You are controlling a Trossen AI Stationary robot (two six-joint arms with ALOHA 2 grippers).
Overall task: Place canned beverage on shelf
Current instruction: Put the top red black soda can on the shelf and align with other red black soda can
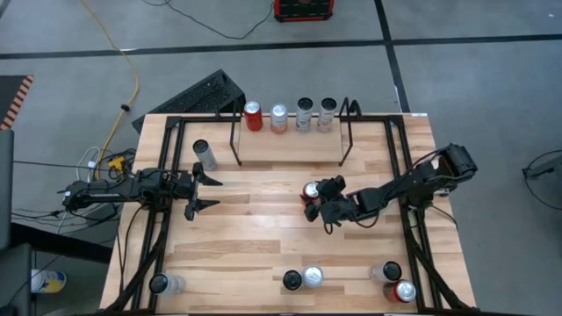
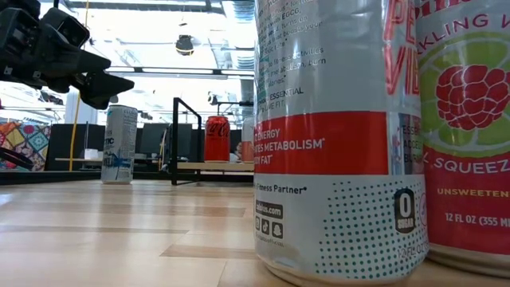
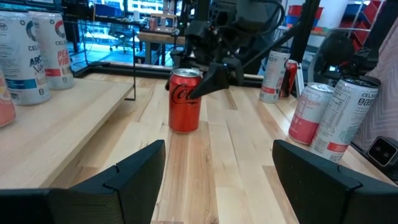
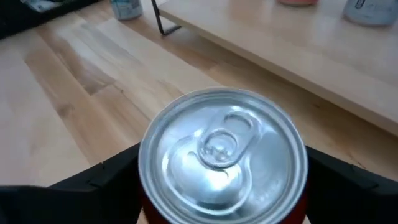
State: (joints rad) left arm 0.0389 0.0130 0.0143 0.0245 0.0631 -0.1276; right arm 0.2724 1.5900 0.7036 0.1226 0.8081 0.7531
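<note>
Coke can (image 1: 310,190) | mid-frame, upright on counter (image 1: 263,228) | sits between right claw (image 1: 323,200) fingers, spread wide, no squeeze yet

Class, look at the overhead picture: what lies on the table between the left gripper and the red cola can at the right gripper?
Nothing: in the high view only bare wood lies between the left gripper and the red cola can, which the right gripper straddles.
</note>
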